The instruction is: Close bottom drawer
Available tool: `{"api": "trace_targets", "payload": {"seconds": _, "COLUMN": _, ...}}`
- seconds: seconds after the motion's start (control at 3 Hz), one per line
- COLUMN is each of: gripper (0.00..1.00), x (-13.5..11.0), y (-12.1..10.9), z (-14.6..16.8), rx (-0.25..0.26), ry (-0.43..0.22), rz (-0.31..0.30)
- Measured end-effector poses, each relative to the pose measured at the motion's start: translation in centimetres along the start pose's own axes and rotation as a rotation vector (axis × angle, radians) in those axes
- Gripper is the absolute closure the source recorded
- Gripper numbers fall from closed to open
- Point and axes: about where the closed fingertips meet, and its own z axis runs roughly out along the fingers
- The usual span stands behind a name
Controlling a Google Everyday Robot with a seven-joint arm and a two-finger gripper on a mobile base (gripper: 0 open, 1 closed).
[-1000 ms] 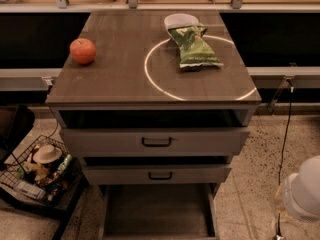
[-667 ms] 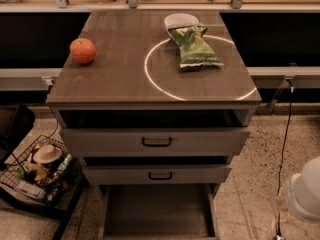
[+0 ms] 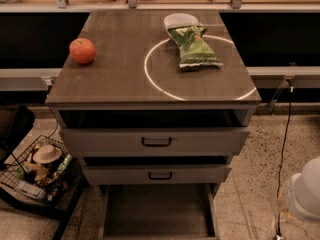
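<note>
The bottom drawer [image 3: 157, 211] is the lowest tier of the grey-brown cabinet [image 3: 100, 91]. It is pulled far out towards me, and I look down into its empty shallow tray. Its front and handle are cut off by the bottom edge of the view. Above it sit the middle drawer [image 3: 125, 175] and the taller top drawer [image 3: 110, 141], each with a small black bar handle and each standing slightly out. My gripper is partly in view. Only a white rounded part of it shows at the lower right, right of the cabinet.
On the cabinet top lie a red apple [image 3: 82, 50], a green chip bag [image 3: 194, 46] and a white bowl [image 3: 180, 20] behind it. A wire basket of clutter [image 3: 40, 171] stands on the floor at left. A black cable [image 3: 285, 134] hangs at right.
</note>
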Motion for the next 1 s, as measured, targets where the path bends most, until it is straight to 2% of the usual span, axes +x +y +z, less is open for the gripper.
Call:
{"api": "trace_targets", "payload": {"seconds": 0.33, "gripper": 0.17, "x": 0.3, "y": 0.2, "z": 0.3, "rx": -0.006, "ry": 0.006, "rz": 0.016}}
{"api": "trace_targets", "payload": {"seconds": 0.67, "gripper": 0.00, "x": 1.0, "y": 0.0, "z": 1.2, "rx": -0.011, "ry": 0.011, "rz": 0.043}}
{"api": "trace_targets", "payload": {"seconds": 1.0, "gripper": 0.17, "x": 1.6, "y": -0.2, "z": 2.0, "rx": -0.010, "ry": 0.013, "rz": 0.054}}
